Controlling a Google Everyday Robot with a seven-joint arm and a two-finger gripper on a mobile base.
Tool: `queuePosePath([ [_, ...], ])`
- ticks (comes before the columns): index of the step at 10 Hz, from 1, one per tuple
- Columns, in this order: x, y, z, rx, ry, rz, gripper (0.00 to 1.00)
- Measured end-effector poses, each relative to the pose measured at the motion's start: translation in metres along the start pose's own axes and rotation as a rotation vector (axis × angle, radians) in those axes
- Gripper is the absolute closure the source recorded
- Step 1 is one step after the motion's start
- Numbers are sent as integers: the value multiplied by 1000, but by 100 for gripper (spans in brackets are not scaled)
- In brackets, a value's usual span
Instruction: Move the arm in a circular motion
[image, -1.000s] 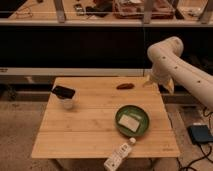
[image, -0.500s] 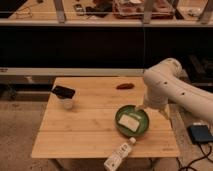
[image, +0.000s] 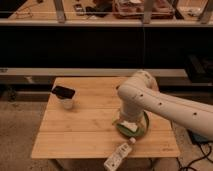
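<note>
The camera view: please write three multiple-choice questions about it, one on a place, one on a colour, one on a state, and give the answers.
1. Where is the green plate?
A. on the table's right part, under the arm
B. on the floor
C. at the table's left edge

2. What colour is the arm?
A. black
B. white with dark dots
C. red

3. How is the white bottle?
A. standing upright
B. inside the cup
C. lying on its side at the front edge

Answers:
1 A: the arm reaches down over the plate, with the gripper well above it.
2 B: small dots show on white tubes.
3 C: it lies flat on the wooden table.
</note>
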Motion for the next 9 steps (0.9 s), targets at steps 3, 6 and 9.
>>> queuePosePath([
  [3,-9,-101,27,104,-53,-170,20],
  [6,31,-143,49,60,-18,-300,20],
  [9,121,-147,53,-10,76,-328,20],
])
